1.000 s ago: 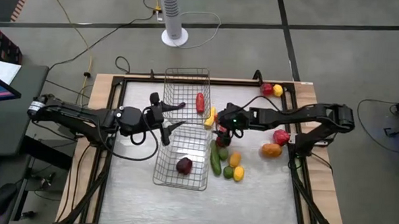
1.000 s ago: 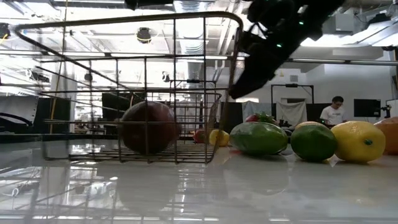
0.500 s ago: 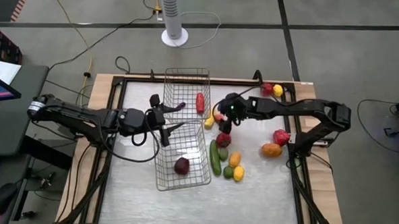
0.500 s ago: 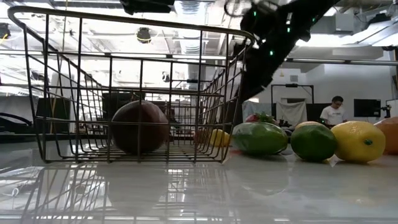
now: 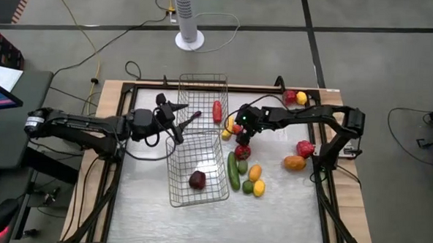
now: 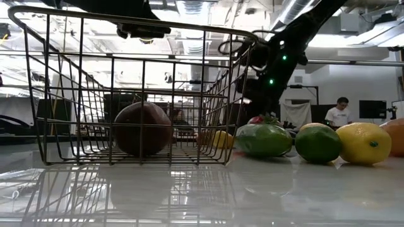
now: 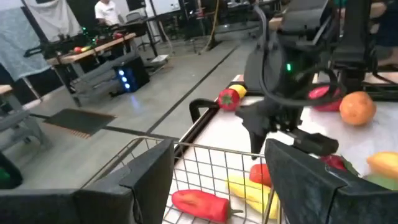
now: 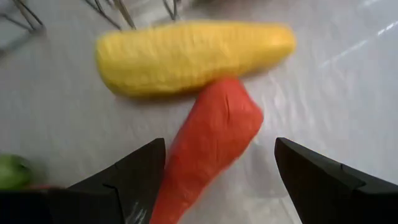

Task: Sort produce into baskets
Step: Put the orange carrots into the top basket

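Two wire baskets stand mid-table. The far basket (image 5: 201,97) holds a red chilli (image 5: 217,110), and the near basket (image 5: 197,168) holds a dark red round fruit (image 5: 197,180). My left gripper (image 5: 182,114) is open and empty above the far basket's near left corner. My right gripper (image 8: 219,186) is open just above an orange-red long piece (image 8: 214,134), with a finger on each side of it and touching nothing. A yellow long piece (image 8: 193,55) (image 5: 229,129) lies beside it on the table. Both pieces lie just right of the baskets.
Loose produce lies right of the near basket: a red piece (image 5: 242,150), a cucumber (image 5: 233,170), an orange piece (image 5: 254,172), a lime (image 5: 247,186) and a lemon (image 5: 259,188). Further pieces lie at the right edge (image 5: 295,163) and at the far right corner (image 5: 295,97).
The near basket slid a little toward the near edge and turned slightly, then stayed put. My left gripper has drawn back from it toward the far edge and turned. My right gripper has gone from the red piece toward the far left, to above the yellow and orange-red pieces.
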Controlling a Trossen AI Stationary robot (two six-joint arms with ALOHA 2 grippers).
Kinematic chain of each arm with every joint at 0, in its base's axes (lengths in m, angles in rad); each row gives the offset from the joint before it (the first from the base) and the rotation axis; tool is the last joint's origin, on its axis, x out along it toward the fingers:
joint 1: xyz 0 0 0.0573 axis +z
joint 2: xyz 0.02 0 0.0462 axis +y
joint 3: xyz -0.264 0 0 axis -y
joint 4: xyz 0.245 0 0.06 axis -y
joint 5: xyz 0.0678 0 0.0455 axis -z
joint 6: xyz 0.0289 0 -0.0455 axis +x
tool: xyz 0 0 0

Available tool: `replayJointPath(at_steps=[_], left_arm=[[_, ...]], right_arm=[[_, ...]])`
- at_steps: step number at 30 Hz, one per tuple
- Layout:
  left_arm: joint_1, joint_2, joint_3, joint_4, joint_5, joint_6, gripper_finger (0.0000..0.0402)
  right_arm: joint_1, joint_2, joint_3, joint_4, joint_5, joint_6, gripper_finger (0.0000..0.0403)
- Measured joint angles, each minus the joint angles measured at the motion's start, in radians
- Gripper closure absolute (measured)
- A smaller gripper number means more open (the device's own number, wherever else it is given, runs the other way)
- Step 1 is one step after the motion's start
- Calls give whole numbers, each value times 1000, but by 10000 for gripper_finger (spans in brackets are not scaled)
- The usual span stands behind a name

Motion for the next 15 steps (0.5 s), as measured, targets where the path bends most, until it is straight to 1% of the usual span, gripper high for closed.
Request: replayJointPath(at_steps=[4,8,11,15], left_arm=[[33,-41,-79,62,36,-1,162],[66,-98,-146,115,43,-2,162],[75,-147,-152,92,37,-4,162],[71,-223,-152,39,36,-25,162]], right_arm=[[-15,30,0,-1,-5,0,74],[-37,47,0,-10,-46,-5,82],[-43,44,1,-4,-48,-22,106],[-50,39,0,-5,-49,-34,157]])
